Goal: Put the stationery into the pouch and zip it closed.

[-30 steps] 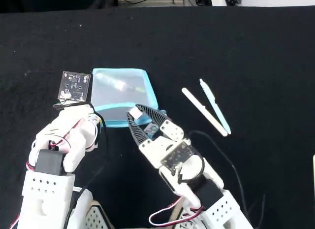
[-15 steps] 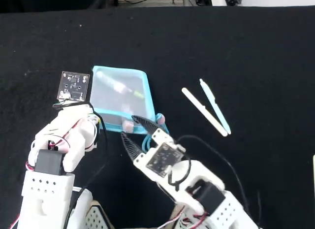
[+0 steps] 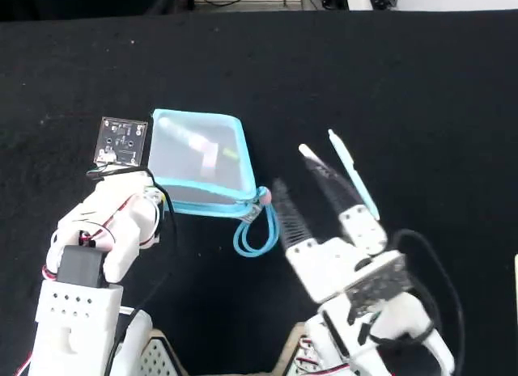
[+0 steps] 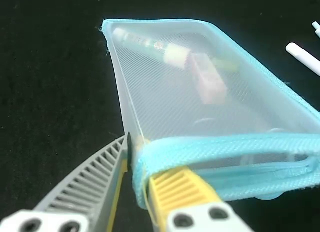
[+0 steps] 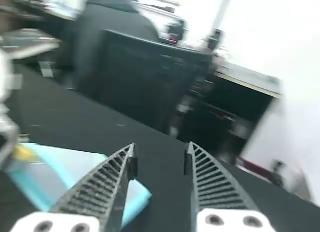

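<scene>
A see-through pouch (image 3: 198, 162) with turquoise edging lies left of centre. Inside it are a pen-like stick (image 4: 150, 42) and a pink eraser (image 4: 207, 82). My left gripper (image 3: 155, 200) is shut on the pouch's near left corner, and in the left wrist view the fingers (image 4: 132, 142) pinch the turquoise rim. A white pen (image 3: 306, 153) and a light blue pen (image 3: 348, 162) lie on the mat to the right. My right gripper (image 3: 295, 174) hangs open and empty above the white pen, partly covering it. In its own view the right gripper (image 5: 159, 149) is raised, with the pouch (image 5: 45, 172) low to one side.
The pouch's turquoise strap loop (image 3: 255, 230) and pink zip pull (image 3: 263, 196) trail off its near right corner, between the two arms. The black mat (image 3: 405, 85) reaches to the far edge, with room clutter beyond it.
The right gripper let the pink eraser go at the pouch's mouth, then swung right and rose over the pens. The eraser now lies inside the pouch. The left arm held still.
</scene>
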Tool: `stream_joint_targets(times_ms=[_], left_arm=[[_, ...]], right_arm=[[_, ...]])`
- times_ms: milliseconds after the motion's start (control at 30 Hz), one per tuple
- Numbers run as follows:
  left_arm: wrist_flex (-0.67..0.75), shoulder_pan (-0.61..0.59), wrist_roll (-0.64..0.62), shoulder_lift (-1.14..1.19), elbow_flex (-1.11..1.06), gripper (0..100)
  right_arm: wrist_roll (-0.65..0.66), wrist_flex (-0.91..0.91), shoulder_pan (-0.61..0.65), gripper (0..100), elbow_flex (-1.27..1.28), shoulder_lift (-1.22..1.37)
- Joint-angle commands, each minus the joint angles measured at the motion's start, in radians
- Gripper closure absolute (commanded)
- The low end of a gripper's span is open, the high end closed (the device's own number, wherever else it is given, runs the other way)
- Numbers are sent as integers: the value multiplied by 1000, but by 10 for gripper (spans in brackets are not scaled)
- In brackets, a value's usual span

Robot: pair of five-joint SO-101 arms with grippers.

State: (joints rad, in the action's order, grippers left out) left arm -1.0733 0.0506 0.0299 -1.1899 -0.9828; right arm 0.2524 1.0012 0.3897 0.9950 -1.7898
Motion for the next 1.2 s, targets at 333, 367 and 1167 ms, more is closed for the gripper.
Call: stream_joint_targets(times_ms=[333, 367, 1167], left_arm=[[20, -39, 0, -9, 8, 970], [20, -54, 0, -9, 10, 970], [25, -73, 0, -9, 12, 970]], right_arm=[[-9, 124, -239, 855, -269, 545], [-9, 101, -256, 855, -266, 549], [52, 160, -344, 855, -731, 1672]])
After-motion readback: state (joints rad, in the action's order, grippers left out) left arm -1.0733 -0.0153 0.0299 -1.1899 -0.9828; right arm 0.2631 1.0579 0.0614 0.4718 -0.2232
